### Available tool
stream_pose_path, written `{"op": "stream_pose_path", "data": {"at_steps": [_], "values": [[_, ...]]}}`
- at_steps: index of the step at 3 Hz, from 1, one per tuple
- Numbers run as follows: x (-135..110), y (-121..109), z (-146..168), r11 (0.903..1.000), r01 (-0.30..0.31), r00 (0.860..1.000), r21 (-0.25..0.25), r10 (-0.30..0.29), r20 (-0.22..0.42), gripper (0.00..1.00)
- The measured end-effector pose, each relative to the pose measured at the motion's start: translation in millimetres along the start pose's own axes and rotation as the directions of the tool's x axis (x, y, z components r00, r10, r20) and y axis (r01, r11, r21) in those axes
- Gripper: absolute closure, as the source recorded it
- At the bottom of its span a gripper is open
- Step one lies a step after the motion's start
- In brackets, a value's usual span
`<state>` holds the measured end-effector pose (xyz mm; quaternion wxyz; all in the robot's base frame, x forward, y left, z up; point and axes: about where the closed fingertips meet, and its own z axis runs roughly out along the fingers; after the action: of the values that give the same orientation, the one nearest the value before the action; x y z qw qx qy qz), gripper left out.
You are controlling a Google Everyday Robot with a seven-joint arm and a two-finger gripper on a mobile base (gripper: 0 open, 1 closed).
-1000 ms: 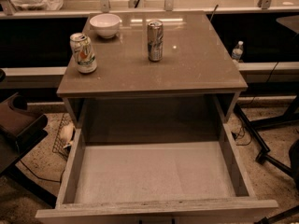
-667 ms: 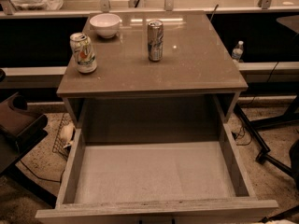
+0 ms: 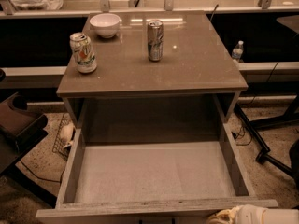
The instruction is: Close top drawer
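Though the jaws have just edged into view at the bottom right, touching or just beside the right end of the drawer's front panel, I cannot tell whether they are spread or pressed together. The top drawer [image 3: 154,171] stays pulled fully out beneath the table's [image 3: 196,73] front edge. The painted can [image 3: 83,52] by the left edge, the silver can [image 3: 155,40] and the bowl [image 3: 104,24] at the back left corner have not moved.

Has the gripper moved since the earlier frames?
Yes. The gripper has come into view at the bottom right, just below the front edge of the top drawer, which itself has not shifted.
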<state>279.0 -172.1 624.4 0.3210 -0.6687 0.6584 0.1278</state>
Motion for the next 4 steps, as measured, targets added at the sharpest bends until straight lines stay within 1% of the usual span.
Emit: {"op": "stream_pose_path", "data": {"at_steps": [1,2,3,4], "values": [[-11,-12,11,0.9996,0.029,0.999,0.0,-0.029,0.021,1.0],[-31,-42,35,0.9974,0.072,0.997,0.001,-0.072,0.026,1.0],[-39,-52,45,0.9959,0.09,0.996,0.001,-0.09,0.028,1.0],[-52,-79,66,0.9923,0.124,0.992,0.001,-0.124,0.032,1.0]]}}
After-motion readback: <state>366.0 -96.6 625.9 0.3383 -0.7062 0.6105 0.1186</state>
